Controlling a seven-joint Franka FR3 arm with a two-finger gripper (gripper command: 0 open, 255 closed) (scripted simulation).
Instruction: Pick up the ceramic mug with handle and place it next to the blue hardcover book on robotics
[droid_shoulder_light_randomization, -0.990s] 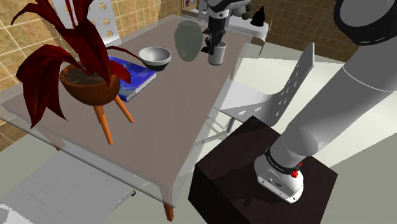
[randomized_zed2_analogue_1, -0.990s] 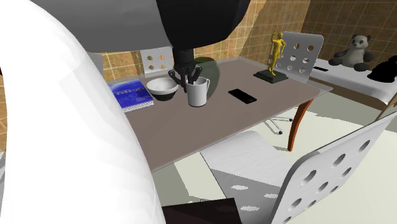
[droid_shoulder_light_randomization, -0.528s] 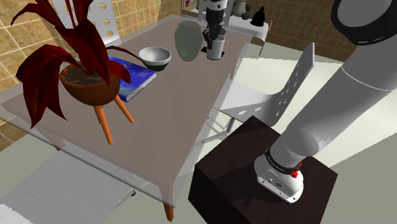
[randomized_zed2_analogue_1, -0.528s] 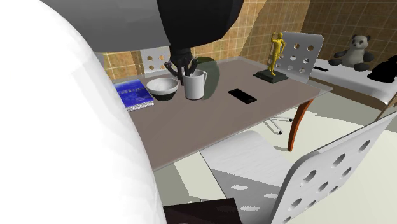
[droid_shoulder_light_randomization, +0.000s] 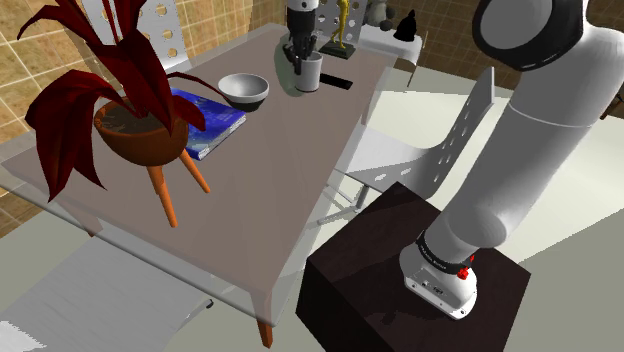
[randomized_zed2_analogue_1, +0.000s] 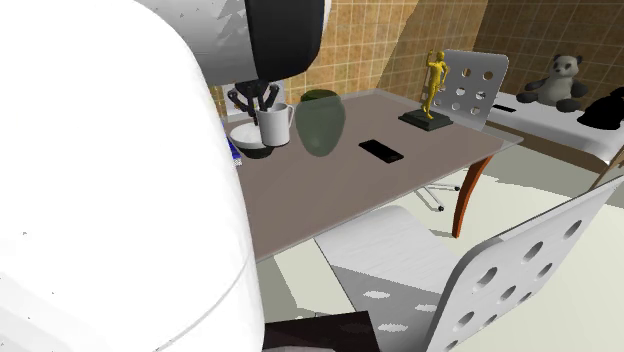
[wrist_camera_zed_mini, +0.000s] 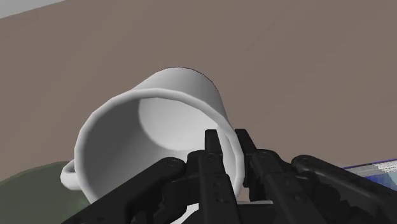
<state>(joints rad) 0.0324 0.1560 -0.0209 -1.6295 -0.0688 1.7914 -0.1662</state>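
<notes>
One white mug (randomized_zed2_analogue_1: 274, 126), upright with mouth up, rim pinched between gripper (wrist_camera_zed_mini: 229, 140) jaws.

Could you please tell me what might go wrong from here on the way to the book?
1. The gripper pinches the white mug by one side of its rim, so it may swing or slip.
2. The bowl sits between the mug and the blue book; a low pass might knock it.
3. The plant has red leaves close by the book, which could be brushed.
</notes>
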